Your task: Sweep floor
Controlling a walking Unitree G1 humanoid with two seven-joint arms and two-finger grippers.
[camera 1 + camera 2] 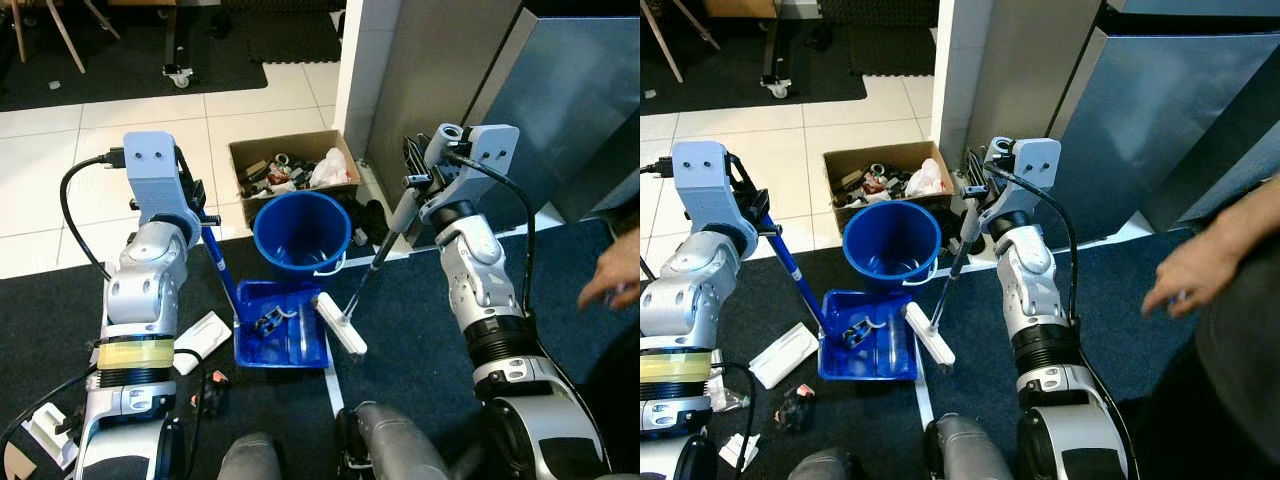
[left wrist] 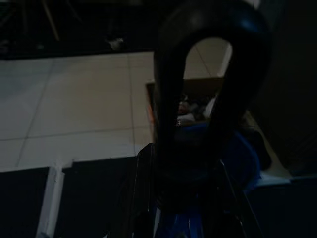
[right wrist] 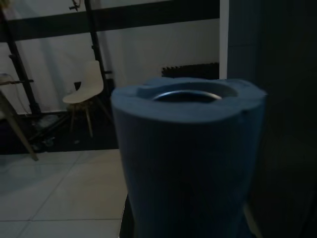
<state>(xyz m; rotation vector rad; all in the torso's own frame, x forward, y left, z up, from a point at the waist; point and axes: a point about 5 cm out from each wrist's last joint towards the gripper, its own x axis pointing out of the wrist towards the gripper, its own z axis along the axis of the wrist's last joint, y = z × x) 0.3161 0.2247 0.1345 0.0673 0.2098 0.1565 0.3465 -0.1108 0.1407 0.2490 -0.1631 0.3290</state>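
Left gripper [image 1: 196,205] clamped on dustpan [image 1: 281,338] handle; pan on carpet before blue bucket [image 1: 301,233]. Right gripper [image 1: 412,178] clamped on brush [image 1: 341,323] handle; head rests at pan's right edge.

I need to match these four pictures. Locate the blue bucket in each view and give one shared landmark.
Left eye view: blue bucket, upper centre, in front of the cardboard box.
Right eye view: left of centre, again in front of that box.
Left wrist view: a dim blue rim behind the dark loop.
Right wrist view: no bucket that I can make out.
Shared landmark: the cardboard box.
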